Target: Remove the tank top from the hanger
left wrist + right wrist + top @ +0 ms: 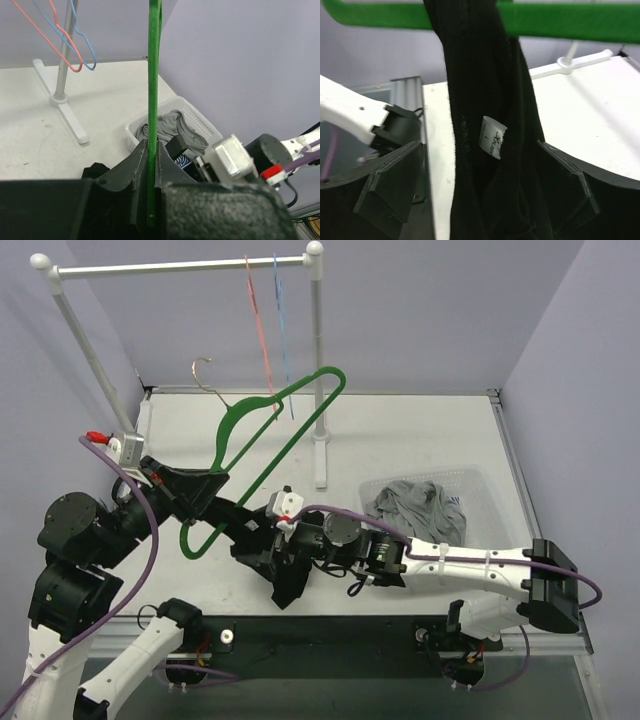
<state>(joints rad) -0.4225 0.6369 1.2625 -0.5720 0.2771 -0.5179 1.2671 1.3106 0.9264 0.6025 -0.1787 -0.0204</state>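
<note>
A green hanger [300, 435] stands tilted above the table, hook at the far end. My left gripper [205, 485] is shut on its thin bar, seen edge-on in the left wrist view [152, 100] between the closed jaws [151, 145]. A black tank top [290, 580] hangs from the hanger's lower end. In the right wrist view it drapes over the green bar [560, 20] as a bunched black column [490, 90] with a white label. My right gripper [283, 555] is wide open [480, 150], with the tank top between its fingers but not pinched.
A white basket [470, 485] holding grey clothes [415, 505] sits to the right. A white garment rack [318, 390] stands at the back, with a red wire hanger [262, 330] and a blue wire hanger [280, 310] on its rail. Its foot [320, 455] rests mid-table.
</note>
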